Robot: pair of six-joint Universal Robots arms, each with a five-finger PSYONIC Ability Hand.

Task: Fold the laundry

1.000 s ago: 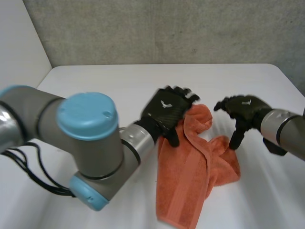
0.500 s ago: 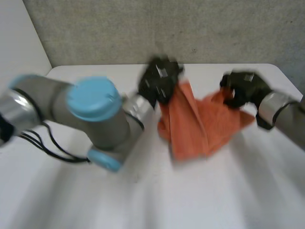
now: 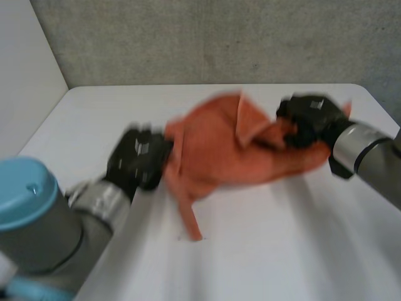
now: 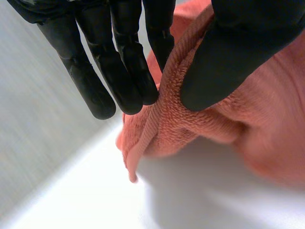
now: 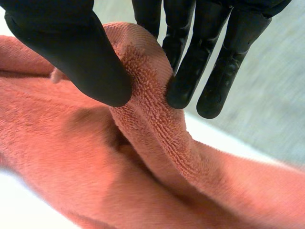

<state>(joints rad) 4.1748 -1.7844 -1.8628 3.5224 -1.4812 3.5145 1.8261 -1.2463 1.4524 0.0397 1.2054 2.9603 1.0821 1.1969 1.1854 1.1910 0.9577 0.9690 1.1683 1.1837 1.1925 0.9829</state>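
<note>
An orange towel is stretched between my two hands above the white table. My left hand grips the towel's left end; the left wrist view shows the hemmed edge of the towel pinched between thumb and fingers. My right hand holds the right end, where a fold of the towel is squeezed between its thumb and fingers. A loose strip of cloth hangs down from the left part toward the table.
A grey wall runs behind the table's far edge, and a white panel stands at the far left. My left arm's blue-capped elbow sits at the near left.
Both hands closed on the towel and lifted it. The left hand swung leftward and nearer with its end, the right stayed at the right, and the towel spread out between them.
</note>
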